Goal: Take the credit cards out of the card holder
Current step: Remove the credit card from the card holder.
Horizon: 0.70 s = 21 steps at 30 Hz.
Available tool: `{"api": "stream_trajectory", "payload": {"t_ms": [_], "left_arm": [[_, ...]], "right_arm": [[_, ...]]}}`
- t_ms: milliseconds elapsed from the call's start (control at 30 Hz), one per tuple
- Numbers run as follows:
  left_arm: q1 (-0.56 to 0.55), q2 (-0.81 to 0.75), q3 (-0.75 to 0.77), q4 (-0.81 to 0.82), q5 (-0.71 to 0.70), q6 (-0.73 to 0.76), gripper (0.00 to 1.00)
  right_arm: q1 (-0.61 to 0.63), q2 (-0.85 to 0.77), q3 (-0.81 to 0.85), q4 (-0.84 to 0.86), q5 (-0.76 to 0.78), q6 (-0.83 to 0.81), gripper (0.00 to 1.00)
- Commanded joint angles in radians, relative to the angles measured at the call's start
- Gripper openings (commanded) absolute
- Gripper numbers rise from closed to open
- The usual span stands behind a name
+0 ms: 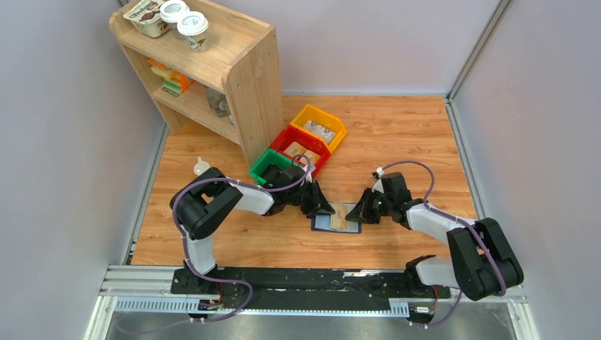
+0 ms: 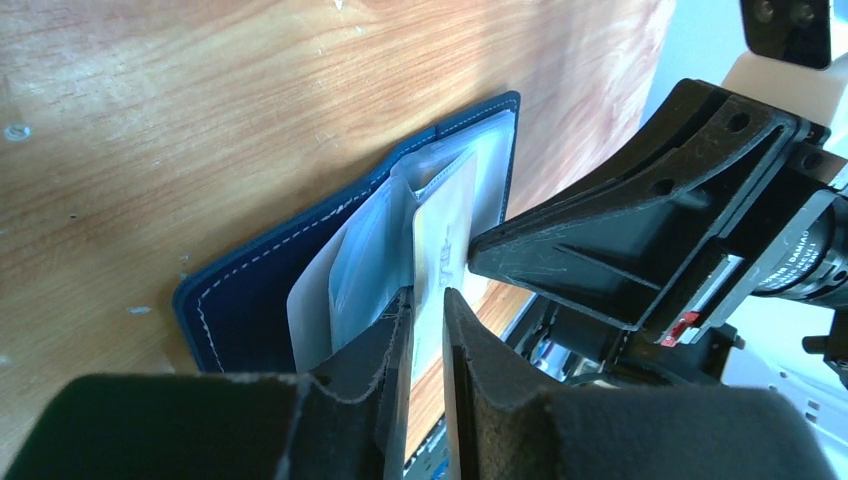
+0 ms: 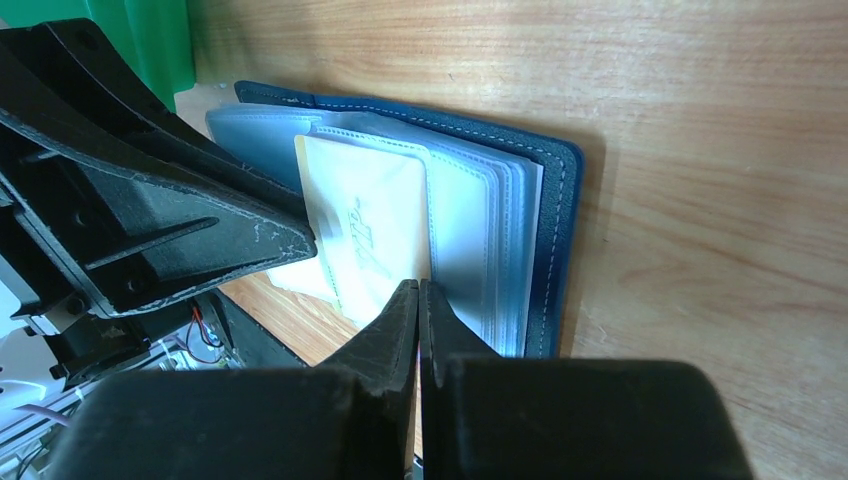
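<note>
The navy card holder lies open on the wooden table, its clear sleeves fanned up. A tan-beige credit card stands partly out of a sleeve; it also shows in the left wrist view and the top view. My left gripper is slightly open around the card's edge, with the card running between its fingers. My right gripper is shut, its tip pressed against the sleeves right beside the card, opposite the left gripper. The two grippers meet over the holder.
Green, red and yellow bins stand in a row just behind the left gripper. A wooden shelf with cups on top rises at the back left. A small white object lies near the left wall.
</note>
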<state>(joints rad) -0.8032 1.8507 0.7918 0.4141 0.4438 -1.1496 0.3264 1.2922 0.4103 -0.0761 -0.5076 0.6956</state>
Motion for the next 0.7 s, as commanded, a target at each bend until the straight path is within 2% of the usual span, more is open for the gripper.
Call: {"api": "stream_trajectory", "payload": {"t_ms": [0, 167, 433, 667], "left_arm": [[0.004, -0.034, -0.009, 0.144, 0.009, -0.073, 0.24], [0.001, -0.024, -0.009, 0.233, 0.024, -0.117, 0.25], [-0.019, 0.024, 0.021, 0.278, 0.076, -0.121, 0.22], [-0.024, 0.068, 0.038, 0.290, 0.114, -0.107, 0.28]], "right_arm": [[0.000, 0.027, -0.016, -0.036, 0.073, -0.016, 0.02], [0.002, 0.035, -0.016, -0.033, 0.073, -0.016, 0.02], [0.000, 0.041, -0.011, -0.034, 0.077, -0.018, 0.02], [0.002, 0.045, -0.004, -0.042, 0.081, -0.022, 0.02]]}}
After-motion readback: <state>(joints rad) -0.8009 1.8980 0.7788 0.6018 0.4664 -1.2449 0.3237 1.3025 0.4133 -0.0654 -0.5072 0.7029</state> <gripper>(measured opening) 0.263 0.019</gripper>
